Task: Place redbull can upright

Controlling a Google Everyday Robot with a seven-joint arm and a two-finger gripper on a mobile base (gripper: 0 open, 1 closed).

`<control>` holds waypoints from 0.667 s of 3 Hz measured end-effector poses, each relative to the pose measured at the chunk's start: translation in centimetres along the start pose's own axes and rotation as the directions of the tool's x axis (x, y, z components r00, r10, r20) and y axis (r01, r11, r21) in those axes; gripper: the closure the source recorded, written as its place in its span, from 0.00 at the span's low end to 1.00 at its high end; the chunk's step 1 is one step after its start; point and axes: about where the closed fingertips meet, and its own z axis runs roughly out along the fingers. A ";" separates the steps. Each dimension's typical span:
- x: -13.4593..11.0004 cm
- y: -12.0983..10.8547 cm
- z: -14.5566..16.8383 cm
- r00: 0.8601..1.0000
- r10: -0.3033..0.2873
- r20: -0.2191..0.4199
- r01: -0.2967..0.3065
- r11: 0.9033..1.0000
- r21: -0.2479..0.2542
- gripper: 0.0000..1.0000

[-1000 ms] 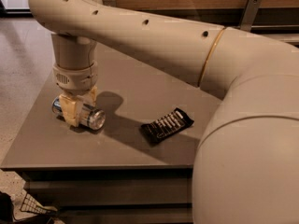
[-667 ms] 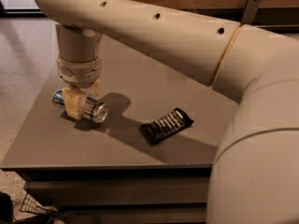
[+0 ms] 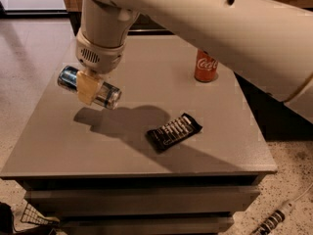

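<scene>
Camera view showed my gripper [image 3: 89, 89] clamped across the middle of the redbull can [image 3: 109, 95], which hung well left of the Coca-Cola can [image 3: 206, 66], its long axis level, crosswise to the jaws, not yet upright.

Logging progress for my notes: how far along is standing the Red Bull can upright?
Done: the gripper is shut on the redbull can, held above the table, shadow beneath. In hand: the can lies sideways in the grip. Left: turn it upright, set it down, release.
</scene>
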 end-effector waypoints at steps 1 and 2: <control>0.1 -0.9 -1.1 0.985 -0.062 0.161 0.061 0.998 0.008 1.00; 0.5 -1.2 -1.6 0.937 -0.099 0.336 0.101 0.995 0.012 1.00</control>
